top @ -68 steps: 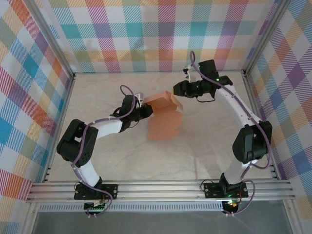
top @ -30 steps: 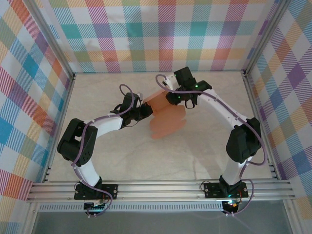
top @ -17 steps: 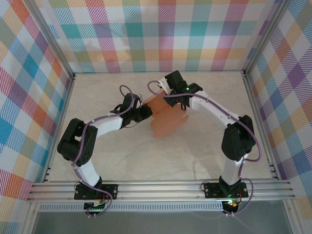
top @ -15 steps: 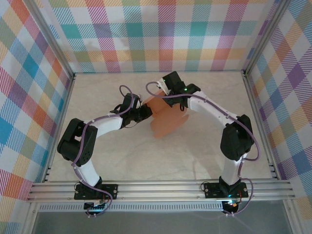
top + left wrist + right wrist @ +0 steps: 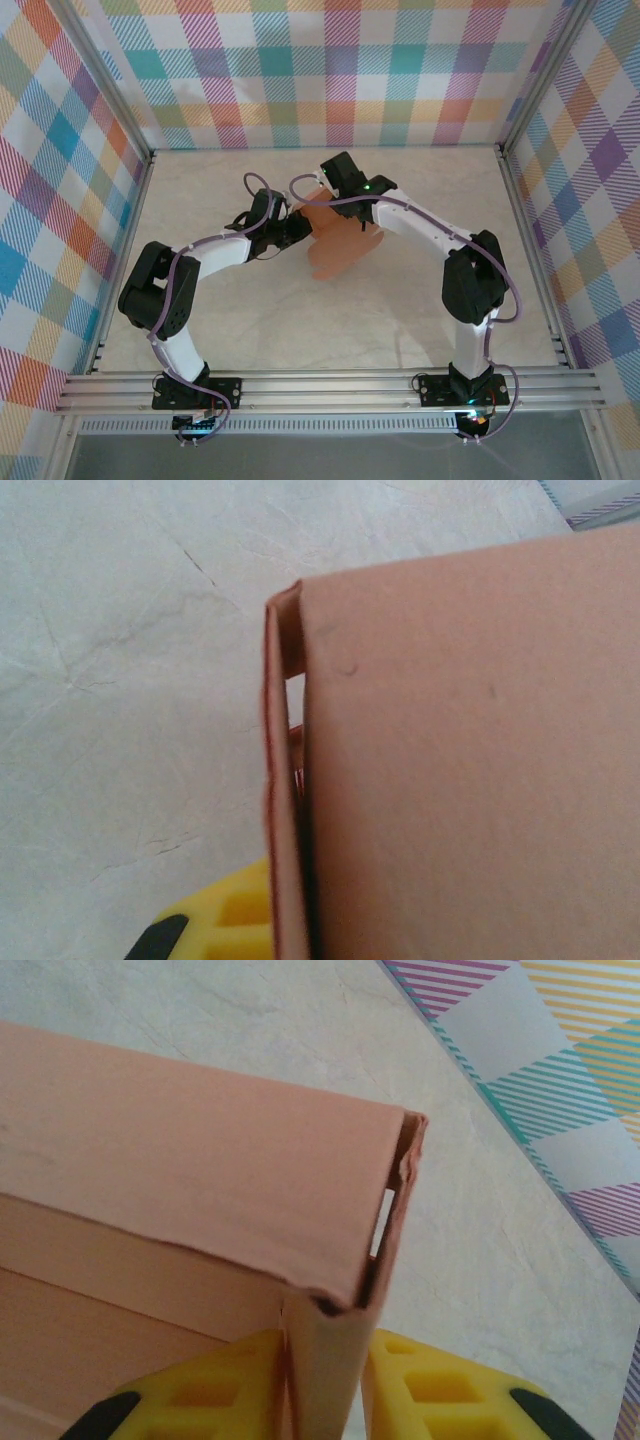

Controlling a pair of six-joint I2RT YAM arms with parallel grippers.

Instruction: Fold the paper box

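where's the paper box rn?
Mid-table in the top view: the paper box, with the left gripper at its left edge and the right gripper at its far edge.

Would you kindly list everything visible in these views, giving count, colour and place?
paper box: one, salmon-orange, mid-table, between the two claws
table: one, cream marbled, beneath everything
walls: three, pastel plaid, around the table
rail: one, silver, near edge
left arm: one, black and white, near left
right arm: one, black and white, near right
left claw: one, yellow fingers, shut on the box's left edge
right claw: one, yellow fingers, part open astride a box edge
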